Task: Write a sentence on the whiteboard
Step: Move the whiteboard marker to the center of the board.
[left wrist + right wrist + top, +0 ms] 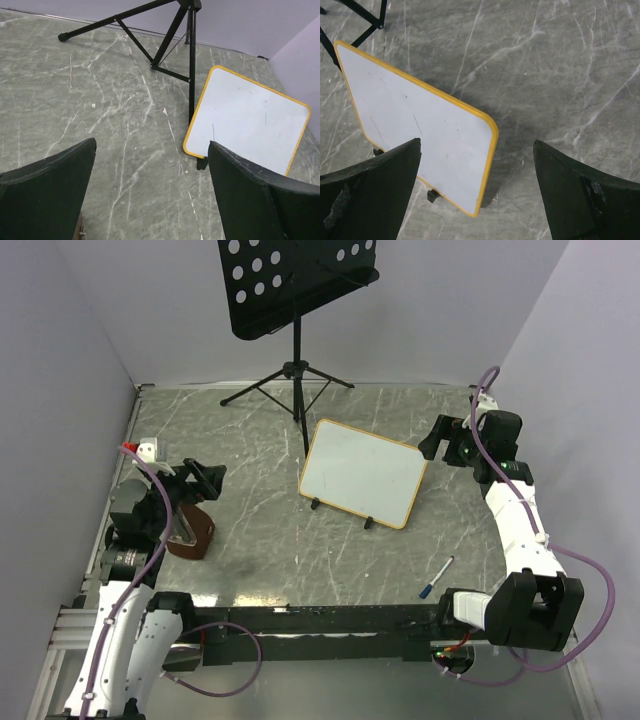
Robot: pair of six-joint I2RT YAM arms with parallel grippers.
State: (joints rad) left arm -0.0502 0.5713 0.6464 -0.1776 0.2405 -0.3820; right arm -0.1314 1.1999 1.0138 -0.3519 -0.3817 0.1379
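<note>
The whiteboard [362, 473] stands tilted on small black feet in the middle of the table; its white face is blank apart from faint marks, and no sentence shows on it. It also shows in the left wrist view [250, 120] and the right wrist view [420, 125]. My left gripper [207, 480] hovers open at the left, well clear of the board, with nothing between its fingers [50, 195]. At the far right my right gripper [447, 440] is open and empty, close to the board's right corner. A marker [436, 578] with a blue cap lies near the front right.
A black perforated music stand [297, 285] rises at the back, its tripod legs [165, 45] spreading just behind the whiteboard. A brown holder [192, 535] sits by the left arm. Purple walls close in the table on three sides.
</note>
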